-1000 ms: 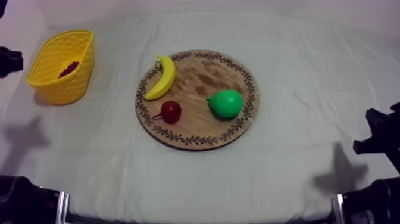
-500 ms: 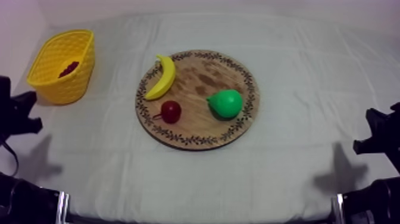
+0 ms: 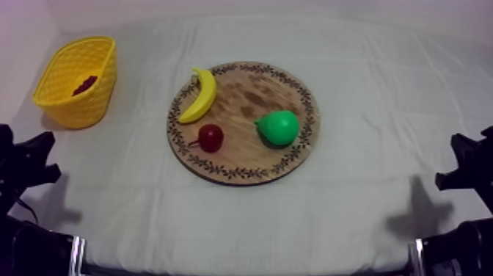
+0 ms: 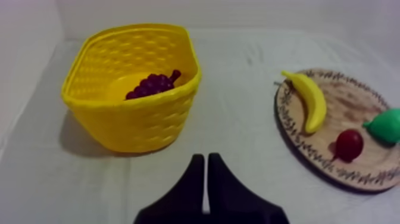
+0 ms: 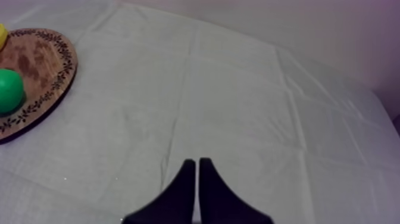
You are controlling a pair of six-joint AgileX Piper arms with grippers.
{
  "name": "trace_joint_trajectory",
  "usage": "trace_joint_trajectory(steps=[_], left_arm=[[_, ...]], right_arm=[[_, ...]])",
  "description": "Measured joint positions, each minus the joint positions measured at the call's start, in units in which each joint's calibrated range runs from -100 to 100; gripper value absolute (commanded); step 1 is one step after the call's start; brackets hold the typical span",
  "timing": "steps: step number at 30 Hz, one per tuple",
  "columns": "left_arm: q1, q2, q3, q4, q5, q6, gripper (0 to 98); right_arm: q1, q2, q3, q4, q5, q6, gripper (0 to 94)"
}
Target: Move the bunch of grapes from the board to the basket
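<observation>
1. Pulling back from the yellow basket (image 4: 134,122), my left gripper (image 4: 206,156) is sinking low toward the left edge of the grey-white cloth (image 3: 147,220), its black fingers pressed together on nothing.
2. Dark, knobbly bunch of grapes (image 4: 152,84) is lying inside the lattice-walled basket, long axis slanting, stem end pointing toward the round wooden board (image 3: 253,92).
3. My right gripper (image 5: 197,161) is hanging over wrinkled cloth, fingers closed and empty.

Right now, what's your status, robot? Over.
Left gripper, right gripper: fingers shut, empty. Dark purple bunch of grapes in yellow woven basket. Nothing in the way.
</observation>
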Motion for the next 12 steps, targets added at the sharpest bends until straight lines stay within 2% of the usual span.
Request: trace_joint_trajectory(steps=[6,12], left_arm=[[0.0,-2.4,1.1,-0.43,-1.6,4.4,0.0],[-1.8,-2.8,1.7,-0.57,-2.8,4.9,0.0]], right_arm=[[0.0,0.0,0.0,0.0,0.0,0.0,0.3],[0.0,0.0,0.0,0.0,0.0,0.0,0.3]])
